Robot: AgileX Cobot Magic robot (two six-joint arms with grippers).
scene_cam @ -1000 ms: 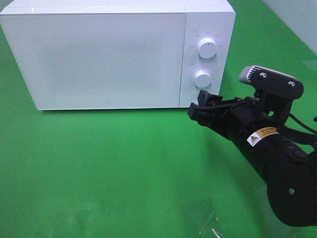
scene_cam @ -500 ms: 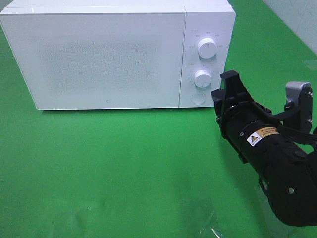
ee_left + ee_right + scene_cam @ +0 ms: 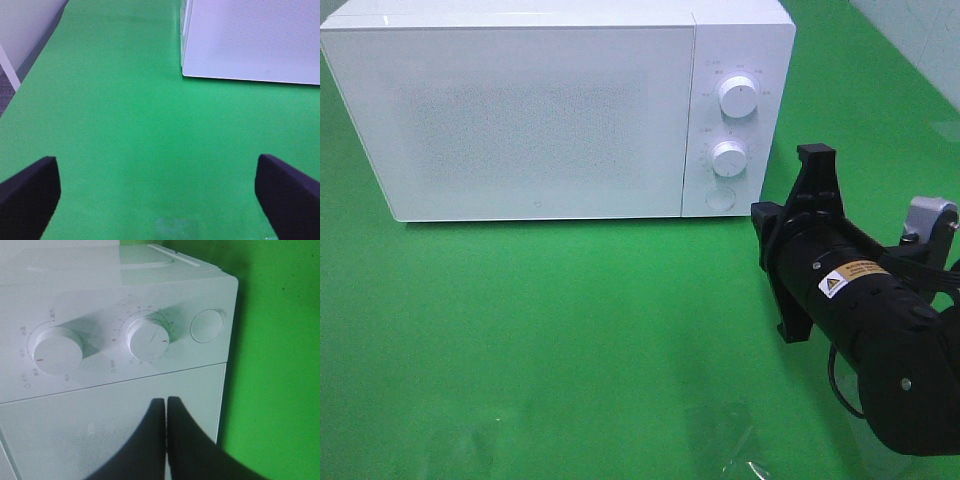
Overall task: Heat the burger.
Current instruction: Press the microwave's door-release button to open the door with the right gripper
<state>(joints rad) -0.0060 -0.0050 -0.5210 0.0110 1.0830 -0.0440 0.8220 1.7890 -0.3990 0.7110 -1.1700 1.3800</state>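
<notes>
The right claw [image 3: 166, 405] is now shut on nothing, its two fingers pressed flat together with no gap. A second ago it sits with jaws apart right at the round button [image 3: 720, 198] at the foot of the microwave's [image 3: 535, 120] control panel. Since then the right arm draws back a little and rolls its wrist, so the claw stands just clear of the panel's front corner, touching nothing. The button is now in plain sight below the lower dial [image 3: 729, 158] and the upper dial [image 3: 737, 96].

The microwave door [image 3: 520, 200] lies flush and closed, as it does in the earlier pictures; nothing about it has changed. The left claw [image 3: 155, 165] hangs wide open over the bare green desk [image 3: 570, 330], near the microwave's other front corner, holding nothing.

The burger is not to be seen in any view. It is not on the visible desk, and the speckled door pane shows nothing behind it, so whether it sits inside the oven cannot be told.

My reading is that the closing and turning of the right claw prepares a blunt tip for poking the button or twisting a dial. Which of the two it is, and whether heating has begun, the pictures leave open.
</notes>
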